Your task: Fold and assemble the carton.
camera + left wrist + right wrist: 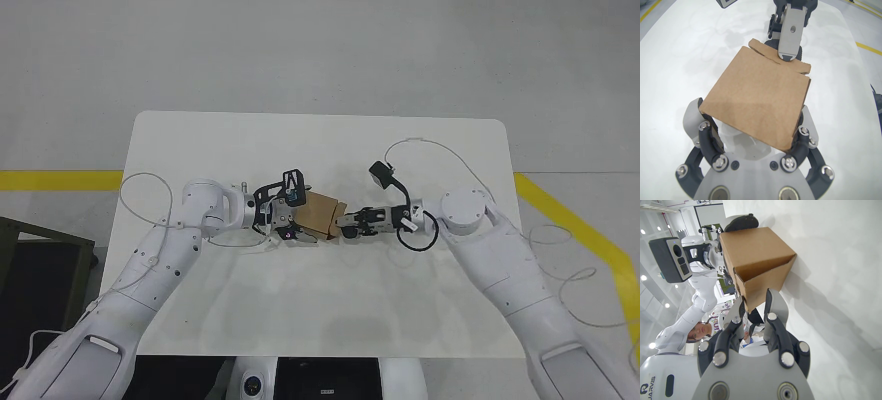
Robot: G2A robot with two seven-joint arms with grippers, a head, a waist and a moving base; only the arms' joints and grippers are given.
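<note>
Left tool [751,106] straddles the brown cardboard carton [761,94] across 1 end, with a finger on each side. Right tool [755,305] has its part-open fingers around the wall at the carton's open opposite end. Between the 2 tools, the carton sits at the middle of the white table [400,300].

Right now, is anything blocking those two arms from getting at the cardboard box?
Nothing visible does: the left end effector straddles one end of the carton, the right end effector has its part-open fingers around a flap at the other.

Matt corrugated cardboard carton [757,98]; smooth, faintly glossy table [200,140].
</note>
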